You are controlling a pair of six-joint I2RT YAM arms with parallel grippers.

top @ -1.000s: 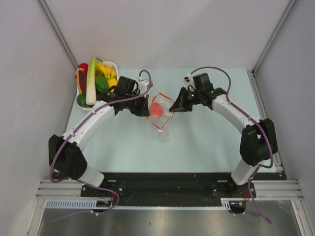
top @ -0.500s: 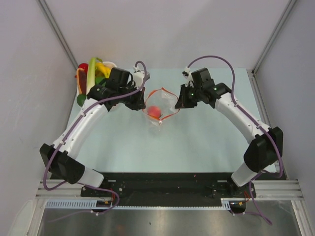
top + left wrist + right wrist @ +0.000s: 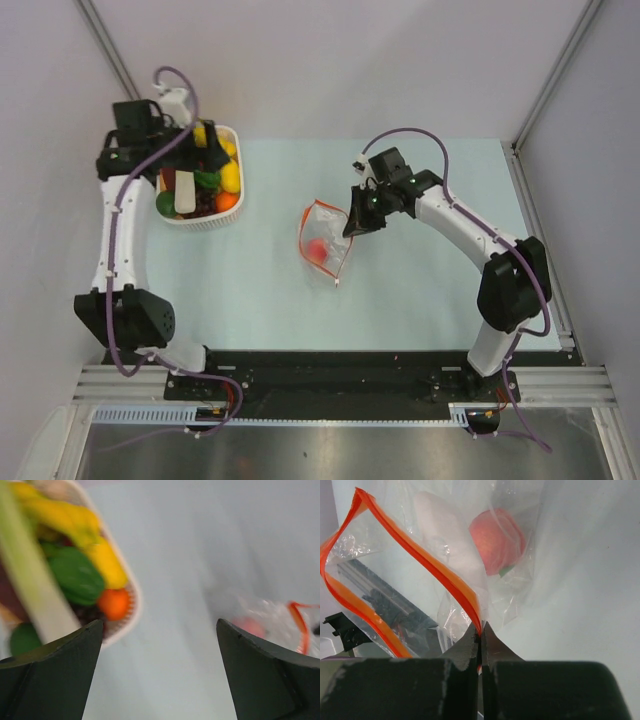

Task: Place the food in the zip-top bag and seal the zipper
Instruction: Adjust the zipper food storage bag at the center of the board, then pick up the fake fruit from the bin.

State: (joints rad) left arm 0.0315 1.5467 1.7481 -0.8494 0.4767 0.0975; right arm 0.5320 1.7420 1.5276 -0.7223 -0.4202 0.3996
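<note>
**Left gripper (image 3: 159, 625) spread over the white basket (image 3: 200, 219), right gripper (image 3: 480, 635) pinching the zip-top bag (image 3: 322, 235)**

At the far left we see the white basket at the back corner of the counter (image 3: 420, 300). Most of the food is in it: a long green-white stalk (image 3: 30, 580), a green piece (image 3: 75, 577), yellow pieces (image 3: 102, 557) and an orange round one (image 3: 114, 604). The left gripper hangs over the basket, its fingers spread wide with nothing between them. In the middle of the counter lies the zip-top bag, with a pinkish-red round piece (image 3: 497, 540) inside it. Its zipper (image 3: 440, 575) is parted, so the mouth gapes. On the right, the right gripper is clamped tight on that orange-red strip at the bag's edge.
</note>
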